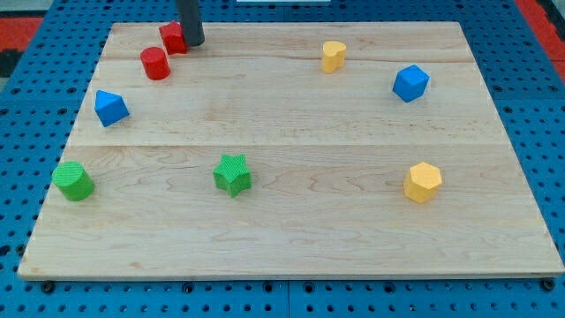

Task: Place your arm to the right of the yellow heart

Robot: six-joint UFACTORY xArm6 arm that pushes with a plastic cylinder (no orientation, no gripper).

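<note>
The yellow heart (333,56) sits near the view's top, right of centre, on the wooden board (291,230). My tip (193,41) is at the view's top left, touching the right side of a red block (173,38). It is far to the left of the yellow heart. The rod rises out of the top of the view.
A red cylinder (154,64) lies just below-left of the red block. A blue block (111,108) is at the left, a green cylinder (72,181) at the lower left, a green star (232,174) at the lower middle, a blue block (410,83) at the upper right, a yellow hexagon (423,182) at the lower right.
</note>
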